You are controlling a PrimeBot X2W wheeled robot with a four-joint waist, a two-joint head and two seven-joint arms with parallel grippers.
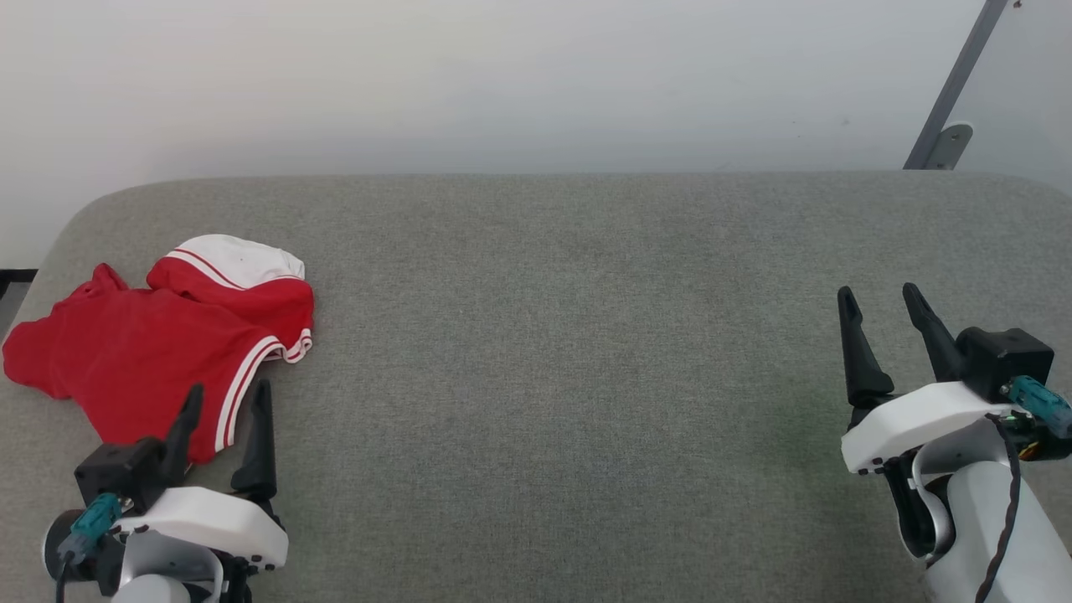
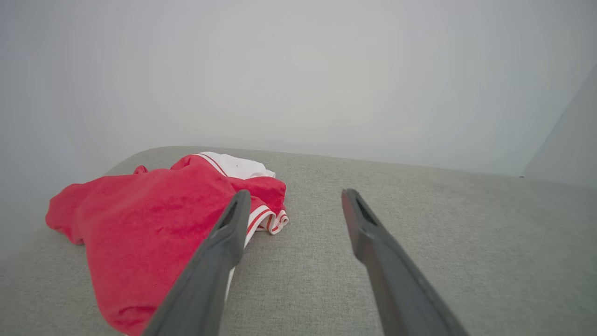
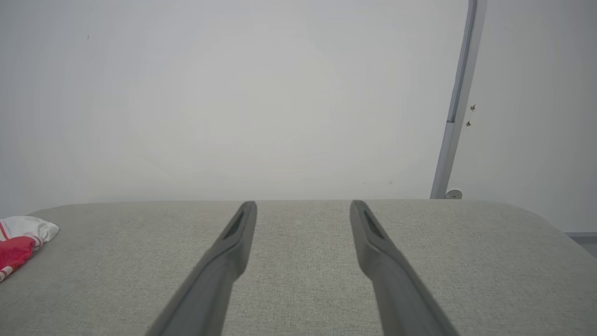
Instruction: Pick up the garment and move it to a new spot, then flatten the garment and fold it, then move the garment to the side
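Observation:
The garment (image 1: 159, 343) lies crumpled on the grey padded surface (image 1: 569, 335) at the far left, bright red with a white panel at its back and white-and-red striped trim along its near right edge. My left gripper (image 1: 230, 398) hovers open at the garment's near edge, its fingers empty; in the left wrist view the garment (image 2: 149, 224) sits left of and behind the left finger (image 2: 224, 242). My right gripper (image 1: 879, 301) stands open over bare surface at the far right, well away from the cloth. A corner of the garment (image 3: 21, 240) shows at the right wrist view's left edge.
A pale wall rises behind the surface. A grey metal pole with a bracket (image 1: 950, 100) leans at the back right, also seen as the pole (image 3: 457, 107) in the right wrist view. The grey surface spreads wide between the two grippers.

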